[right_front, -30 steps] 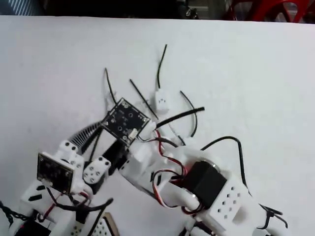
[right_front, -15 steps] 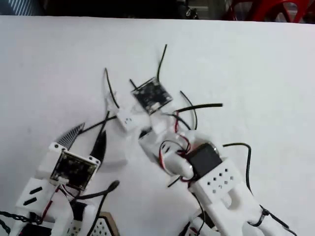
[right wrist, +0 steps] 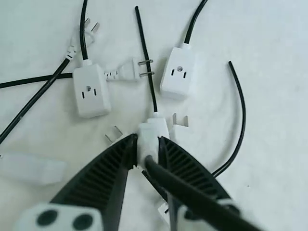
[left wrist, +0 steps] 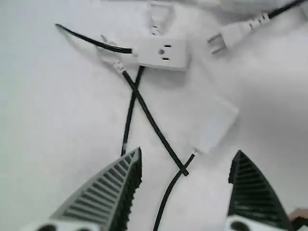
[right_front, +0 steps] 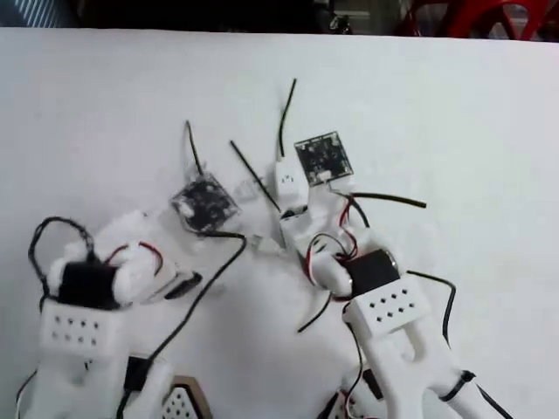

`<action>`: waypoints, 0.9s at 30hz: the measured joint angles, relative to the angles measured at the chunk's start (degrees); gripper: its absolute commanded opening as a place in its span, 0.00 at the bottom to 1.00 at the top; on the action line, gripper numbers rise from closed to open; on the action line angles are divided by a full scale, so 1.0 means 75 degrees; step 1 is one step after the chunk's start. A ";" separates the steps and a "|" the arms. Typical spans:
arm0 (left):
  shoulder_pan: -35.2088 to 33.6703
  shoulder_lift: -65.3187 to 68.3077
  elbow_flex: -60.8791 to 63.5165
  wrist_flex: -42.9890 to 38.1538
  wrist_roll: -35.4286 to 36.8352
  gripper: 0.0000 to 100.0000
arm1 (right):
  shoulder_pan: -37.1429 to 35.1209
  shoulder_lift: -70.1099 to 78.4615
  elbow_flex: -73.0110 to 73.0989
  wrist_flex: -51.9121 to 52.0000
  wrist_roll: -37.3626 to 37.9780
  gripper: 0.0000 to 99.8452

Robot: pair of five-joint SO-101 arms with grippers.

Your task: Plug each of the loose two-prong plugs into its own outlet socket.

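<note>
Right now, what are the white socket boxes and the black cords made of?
The socket boxes look like hard white plastic: smooth, faintly glossy, moulded edges. The black cords look rubbery or soft plastic, since they bend in loose curves; what's inside is hidden.

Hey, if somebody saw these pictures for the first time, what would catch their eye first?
Likely the right gripper, shut on a white connector with a black cord, on the white table. Just beyond it lie a socket and a second socket, with a loose plug between them. The left gripper hangs open over two crossed cords.
</note>
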 measured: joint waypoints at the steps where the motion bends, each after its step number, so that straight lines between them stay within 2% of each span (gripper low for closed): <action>1: 0.0105 0.0258 -0.0012 0.0000 -0.0152 0.30 | 0.0082 0.0000 0.0000 0.0000 0.0000 0.02; 4: 0.0375 0.0891 0.0070 -0.0141 -0.0551 0.30 | 0.0270 0.0000 0.0000 0.0000 0.0000 0.02; 7: 0.0375 0.1547 0.0316 -0.0774 -0.0715 0.30 | 0.0340 0.0000 0.0199 0.0000 0.0000 0.02; 21: 0.0199 0.4747 0.0375 -0.3106 -0.0774 0.29 | 0.0340 0.0000 0.0340 0.0000 0.0000 0.02; 27: -0.0633 0.5673 -0.0539 -0.3563 -0.0774 0.29 | 0.0340 0.0000 0.0340 0.0000 0.0000 0.02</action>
